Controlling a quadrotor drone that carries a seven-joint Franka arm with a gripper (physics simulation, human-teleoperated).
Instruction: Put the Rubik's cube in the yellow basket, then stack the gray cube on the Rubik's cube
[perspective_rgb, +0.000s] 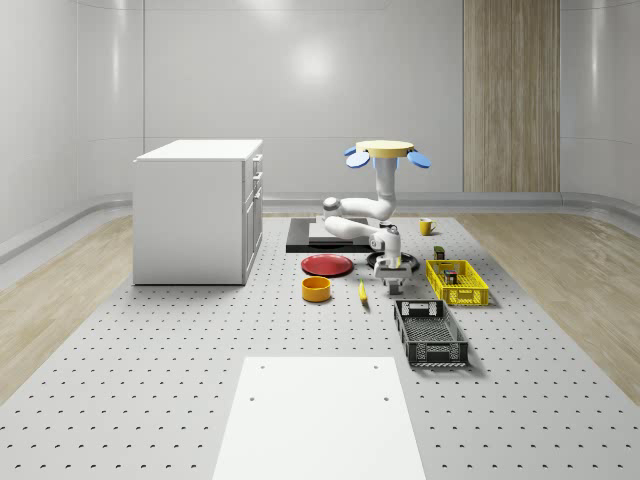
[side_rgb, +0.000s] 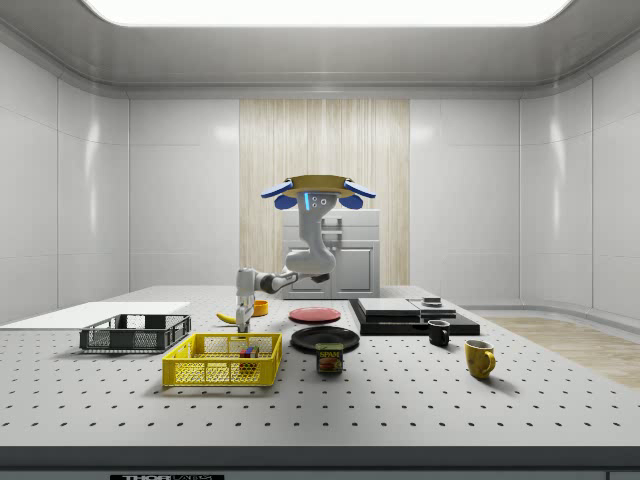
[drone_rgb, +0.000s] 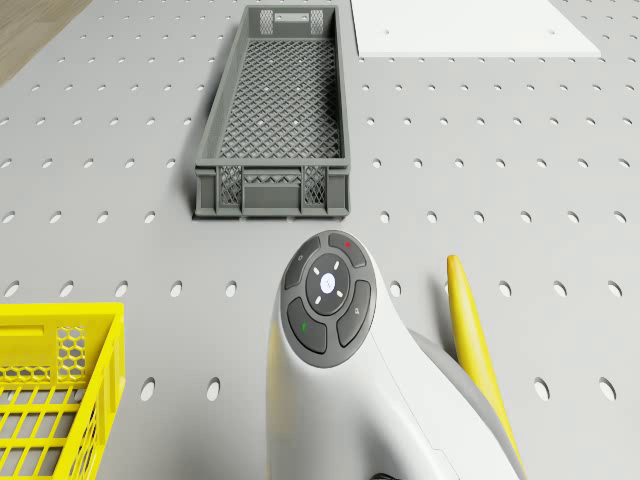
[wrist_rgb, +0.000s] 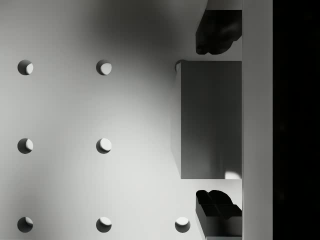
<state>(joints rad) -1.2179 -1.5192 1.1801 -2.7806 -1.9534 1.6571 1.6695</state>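
The gray cube (wrist_rgb: 200, 110) rests on the perforated table, and my gripper (wrist_rgb: 217, 120) is open around it, one dark fingertip (wrist_rgb: 215, 32) on each side with a small gap. In the whole-scene view the gripper (perspective_rgb: 392, 280) hangs low over the table, just to the left of the yellow basket (perspective_rgb: 470, 297). The Rubik's cube (side_rgb: 245, 351) lies inside the yellow basket (side_rgb: 200, 374). The drone (perspective_rgb: 386, 152) hovers high over the table's far middle, its arm bent down toward the front.
A banana (perspective_rgb: 362, 293), an orange bowl (perspective_rgb: 316, 289) and a red plate (perspective_rgb: 327, 265) lie left of the gripper. A black crate (perspective_rgb: 430, 333) sits in front of it. A white cabinet (perspective_rgb: 198, 210) stands at the left, a yellow mug (perspective_rgb: 425, 226) at the back.
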